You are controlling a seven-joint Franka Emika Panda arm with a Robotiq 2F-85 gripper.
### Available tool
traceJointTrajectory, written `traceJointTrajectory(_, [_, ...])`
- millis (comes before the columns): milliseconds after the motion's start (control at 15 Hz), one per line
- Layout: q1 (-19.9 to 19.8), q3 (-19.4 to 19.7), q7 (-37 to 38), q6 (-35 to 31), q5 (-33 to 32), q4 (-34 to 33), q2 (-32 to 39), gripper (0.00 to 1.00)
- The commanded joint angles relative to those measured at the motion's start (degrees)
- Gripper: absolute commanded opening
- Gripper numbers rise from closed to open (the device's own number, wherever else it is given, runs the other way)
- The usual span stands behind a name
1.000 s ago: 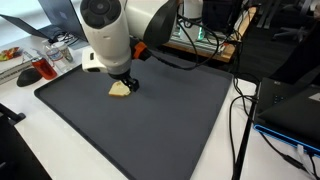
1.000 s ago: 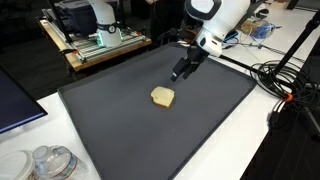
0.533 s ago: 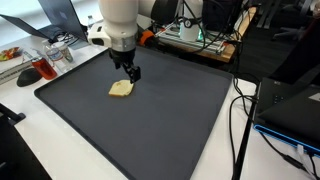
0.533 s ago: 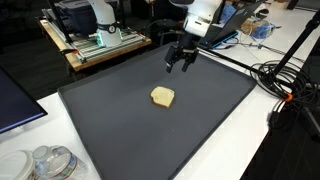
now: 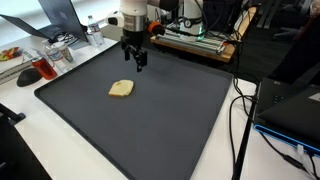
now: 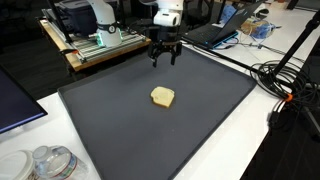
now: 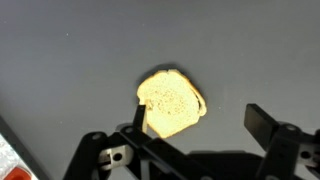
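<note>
A small slice of toast lies flat on the dark grey mat, also in an exterior view and in the wrist view. My gripper hangs above the mat's far edge, away from the toast, also in an exterior view. Its jaws are open and empty. In the wrist view the gripper comes in from the bottom, with one finger at the right and the other overlapping the toast's left edge in the picture.
A plastic container with food and a red container stand beside the mat. A clear plastic container and a lidded cup sit at a near corner. Cables and a laptop lie along the mat's edges. A rack with electronics stands behind.
My gripper has risen and moved away from the toast toward the mat's far edge. The toast has stayed in place on the mat.
</note>
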State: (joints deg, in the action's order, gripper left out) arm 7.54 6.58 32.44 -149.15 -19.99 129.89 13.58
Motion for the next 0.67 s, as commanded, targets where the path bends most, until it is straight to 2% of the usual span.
traceJointTrajectory(0, [-2.93,-0.4,-2.57,-9.98,3.71,12.85,-8.66,1.0])
traceJointTrajectory(133, [-5.33,-1.22,-6.96,-16.76,9.03,17.59,-10.88,1.0])
traceJointTrajectory(267, [-7.97,-3.55,-13.74,-22.46,19.29,21.69,-12.37,1.0])
traceJointTrajectory(400, [-14.71,-12.55,-18.27,-25.4,28.65,24.16,-13.74,1.0])
traceJointTrajectory(600, [-19.45,-21.25,-24.65,-22.71,42.71,19.24,-12.52,1.0])
